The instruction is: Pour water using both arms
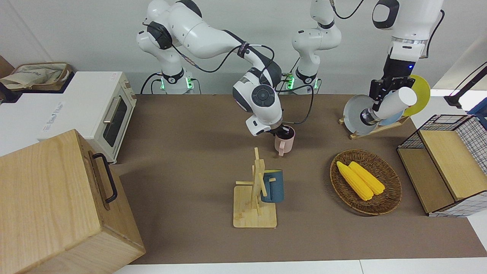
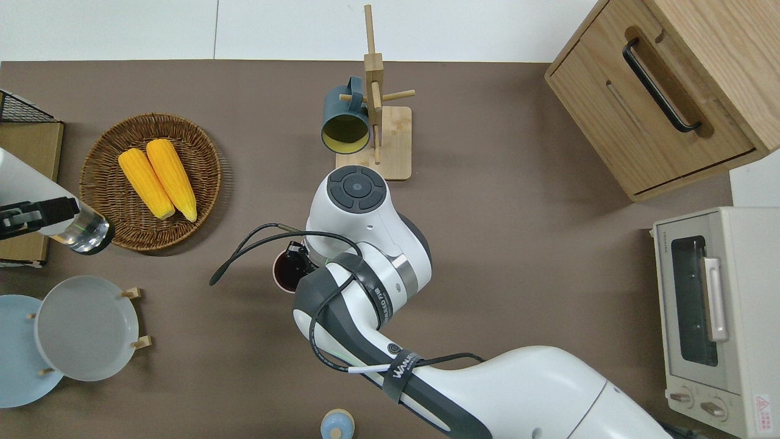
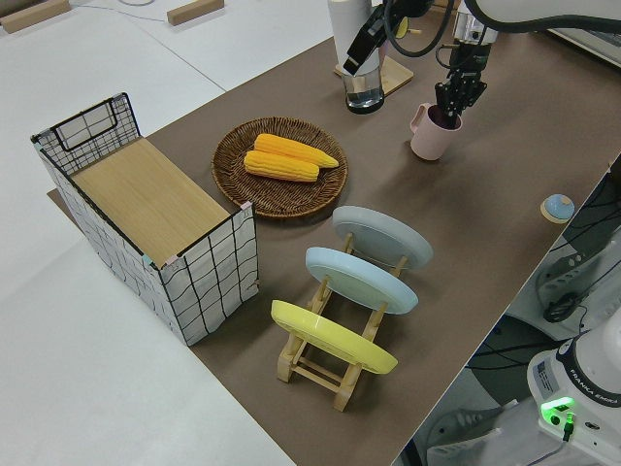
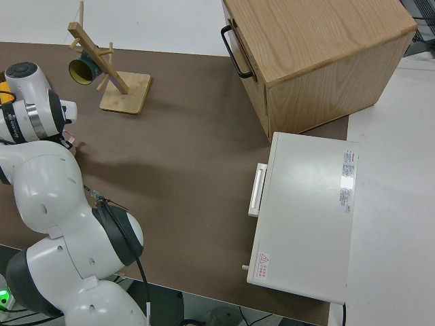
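Note:
A pink mug [image 1: 283, 144] stands on the brown table [image 1: 190, 160] near its middle, its handle pointing away from the robots. My right gripper [image 1: 281, 131] reaches down onto the mug's rim [image 3: 437, 115] and is shut on it, one finger inside the mug. My left gripper [image 1: 388, 89] is up in the air, shut on a white bottle [image 1: 393, 102] with a clear base [image 2: 88, 235]. The bottle is tilted and hangs over the table at the wicker basket's edge, toward the left arm's end. The mug's inside looks dark [image 2: 281, 268].
A wicker basket [image 2: 103, 140] holds two corn cobs [image 2: 158, 177]. A wooden mug tree [image 1: 255, 190] carries a dark blue mug [image 1: 273, 186]. A plate rack [image 3: 335, 335], a wire-framed wooden shelf [image 1: 449, 167], a wooden cabinet [image 1: 57, 205], a toaster oven [image 1: 110, 114] and a small blue knob [image 2: 337, 424] surround the work area.

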`<state>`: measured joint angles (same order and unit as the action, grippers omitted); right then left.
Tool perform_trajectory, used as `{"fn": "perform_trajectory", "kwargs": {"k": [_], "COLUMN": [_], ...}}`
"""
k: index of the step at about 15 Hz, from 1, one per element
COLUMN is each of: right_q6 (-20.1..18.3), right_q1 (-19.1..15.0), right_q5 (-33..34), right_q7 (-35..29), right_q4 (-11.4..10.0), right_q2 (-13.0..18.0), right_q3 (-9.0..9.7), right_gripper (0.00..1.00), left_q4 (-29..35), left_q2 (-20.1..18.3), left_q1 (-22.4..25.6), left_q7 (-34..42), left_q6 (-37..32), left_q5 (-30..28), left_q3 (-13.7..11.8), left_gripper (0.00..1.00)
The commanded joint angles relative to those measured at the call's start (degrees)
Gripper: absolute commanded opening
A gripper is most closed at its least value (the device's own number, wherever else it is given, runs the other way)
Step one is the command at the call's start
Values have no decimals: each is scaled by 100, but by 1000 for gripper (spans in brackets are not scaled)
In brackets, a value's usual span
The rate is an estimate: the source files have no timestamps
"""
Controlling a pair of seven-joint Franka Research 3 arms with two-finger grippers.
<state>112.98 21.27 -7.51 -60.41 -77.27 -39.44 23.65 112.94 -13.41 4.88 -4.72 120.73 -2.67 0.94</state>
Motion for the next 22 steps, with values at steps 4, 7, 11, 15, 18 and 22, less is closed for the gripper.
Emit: {"fn": "perform_trajectory", "kwargs": {"k": [4, 7, 11, 15, 18, 22], "right_q6": [452, 550, 655, 366, 103, -354], "right_q1": [17, 17, 0, -88, -255, -632], "right_q5": [-101, -128, -119, -136, -163, -154], "right_q7": [-173, -182, -330, -595, -656, -516], "right_q4": [291, 291, 291, 291, 283, 248], "right_q2": [-327, -336, -301, -4, 269, 656], "right_q3": [35, 26, 26, 44, 70, 245], "right_gripper": [10, 915, 990, 990, 990, 992], "left_q4": [387, 693, 1072, 1081, 1081, 1116], "left_q2": [-355, -495, -689, -680, -672, -672], "left_q1": [-286, -513, -1356, -1393, -1393, -1393], "left_q7": [-311, -407, -802, -820, -820, -829], "left_q6": [206, 337, 548, 548, 548, 540], "left_q5": [188, 188, 618, 645, 645, 645], "left_q3": [-41, -67, -602, -639, -639, -613], "left_gripper": [29, 29, 29, 29, 29, 29]}}
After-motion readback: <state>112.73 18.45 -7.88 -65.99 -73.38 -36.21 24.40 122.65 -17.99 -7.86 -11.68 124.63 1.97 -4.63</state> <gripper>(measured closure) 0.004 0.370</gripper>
